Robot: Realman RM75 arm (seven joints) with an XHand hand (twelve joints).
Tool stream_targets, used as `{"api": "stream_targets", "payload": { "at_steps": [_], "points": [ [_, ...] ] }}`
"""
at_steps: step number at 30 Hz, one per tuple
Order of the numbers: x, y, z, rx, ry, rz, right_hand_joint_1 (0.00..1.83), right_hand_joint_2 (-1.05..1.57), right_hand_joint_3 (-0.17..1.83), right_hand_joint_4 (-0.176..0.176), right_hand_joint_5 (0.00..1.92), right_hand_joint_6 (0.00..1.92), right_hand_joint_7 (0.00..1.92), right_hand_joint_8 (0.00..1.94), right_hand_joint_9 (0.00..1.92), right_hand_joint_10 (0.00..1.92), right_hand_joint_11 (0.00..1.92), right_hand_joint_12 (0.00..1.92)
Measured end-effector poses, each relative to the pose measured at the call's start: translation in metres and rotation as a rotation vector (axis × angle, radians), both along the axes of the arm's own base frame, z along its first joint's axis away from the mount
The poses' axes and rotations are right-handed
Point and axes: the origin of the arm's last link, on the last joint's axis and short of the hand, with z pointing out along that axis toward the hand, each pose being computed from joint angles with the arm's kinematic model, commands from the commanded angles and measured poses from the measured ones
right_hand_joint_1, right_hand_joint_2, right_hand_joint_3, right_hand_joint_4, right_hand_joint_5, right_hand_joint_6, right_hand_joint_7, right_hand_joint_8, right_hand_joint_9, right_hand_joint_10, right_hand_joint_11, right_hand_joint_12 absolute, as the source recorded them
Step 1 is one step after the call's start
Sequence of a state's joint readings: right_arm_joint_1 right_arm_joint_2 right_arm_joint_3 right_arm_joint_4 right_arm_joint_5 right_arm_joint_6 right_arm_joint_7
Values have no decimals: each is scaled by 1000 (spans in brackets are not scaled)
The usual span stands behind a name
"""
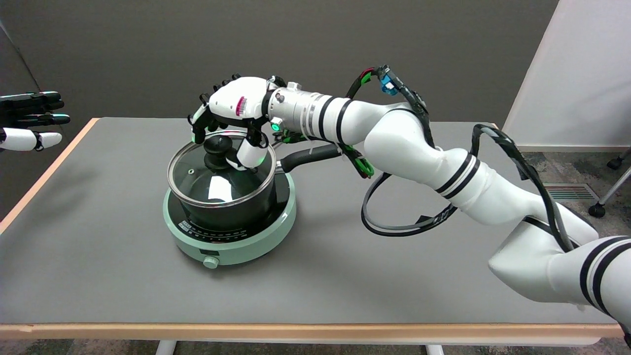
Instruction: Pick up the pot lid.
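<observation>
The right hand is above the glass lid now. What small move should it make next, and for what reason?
Probably lower a little and close the fingers around the black knob. The right hand hovers over the pot lid with its fingers spread on either side of the knob, apparently not gripping it yet. The lid sits flat on the pot, so a firm hold must come before any lift.

A round glass pot lid [209, 183] with a metal rim and black knob [218, 149] sits flat, closing the black saucepan [246, 209].
</observation>
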State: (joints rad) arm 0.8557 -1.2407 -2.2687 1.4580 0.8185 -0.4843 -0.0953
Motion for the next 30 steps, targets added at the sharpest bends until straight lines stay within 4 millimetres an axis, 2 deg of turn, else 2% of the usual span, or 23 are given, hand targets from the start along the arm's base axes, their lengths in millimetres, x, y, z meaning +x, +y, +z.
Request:
{"api": "stream_targets", "payload": {
  "at_steps": [30],
  "points": [
    [-4,-2,1,-6,-12,-14,1086,584,1005,176,619,403,704,202,700,497,482,1018]
  ]
}}
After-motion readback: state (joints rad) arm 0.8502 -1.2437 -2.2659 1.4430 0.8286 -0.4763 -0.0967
